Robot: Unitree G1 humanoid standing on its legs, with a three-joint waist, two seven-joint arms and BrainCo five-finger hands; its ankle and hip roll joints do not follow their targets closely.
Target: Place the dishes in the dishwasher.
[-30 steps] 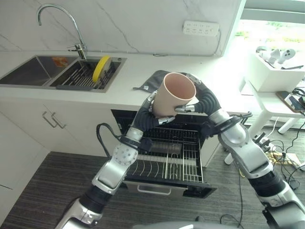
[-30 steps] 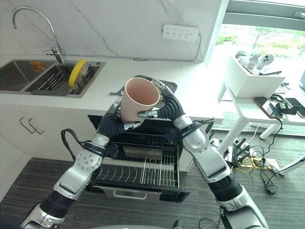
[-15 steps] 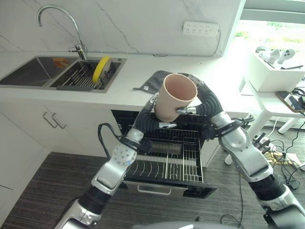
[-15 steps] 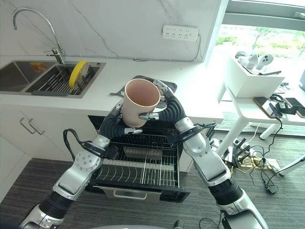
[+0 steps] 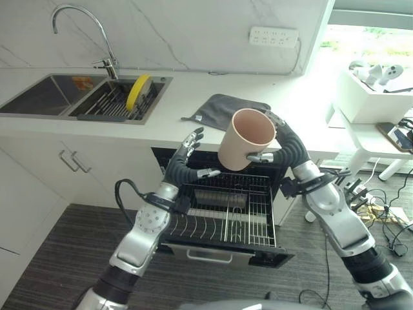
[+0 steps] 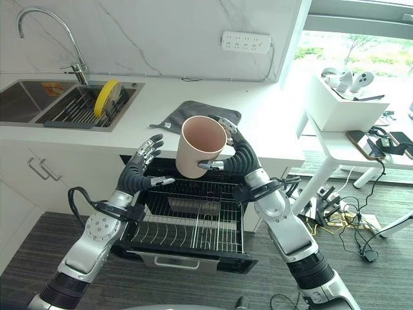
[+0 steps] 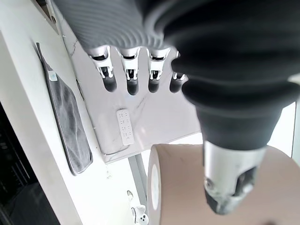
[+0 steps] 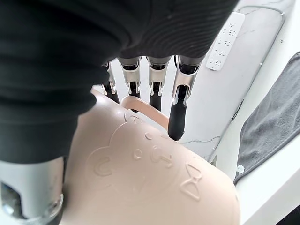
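We see the right hand (image 6: 233, 157) holding a beige cup (image 6: 201, 146) in the air above the open dishwasher (image 6: 187, 219), its fingers (image 8: 178, 105) curled round the far side of the cup and the thumb pressed against the near side. The cup is tilted, its mouth turned up and towards the camera, so we look into its pinkish inside. In the right wrist view the cup wall bears a raised bear face and small embossed shapes, and a handle (image 8: 143, 107) shows past the fingers.

The left hand (image 5: 188, 157) hangs just to the left of the cup and apart from it, with fingers (image 7: 132, 75) spread and straight and nothing in its grasp. In the left wrist view the cup lies beyond the thumb without touching it.

Below both hands the dishwasher's lower rack (image 5: 222, 223) is pulled out from under the white worktop (image 5: 174, 126). It is a wire rack with rows of upright tines; we cannot tell whether anything lies in it.

On the worktop behind the cup lies a grey cloth (image 5: 226, 110), flat, with a small tag near its left edge. Further left a sink (image 5: 39, 97) is let into the worktop, a curved tap (image 5: 97, 39) behind it, and beside the basin a drying rack (image 5: 113, 103) holds a yellow plate (image 5: 136, 92) on edge. A white socket strip (image 6: 246, 42) is fixed to the marble wall.
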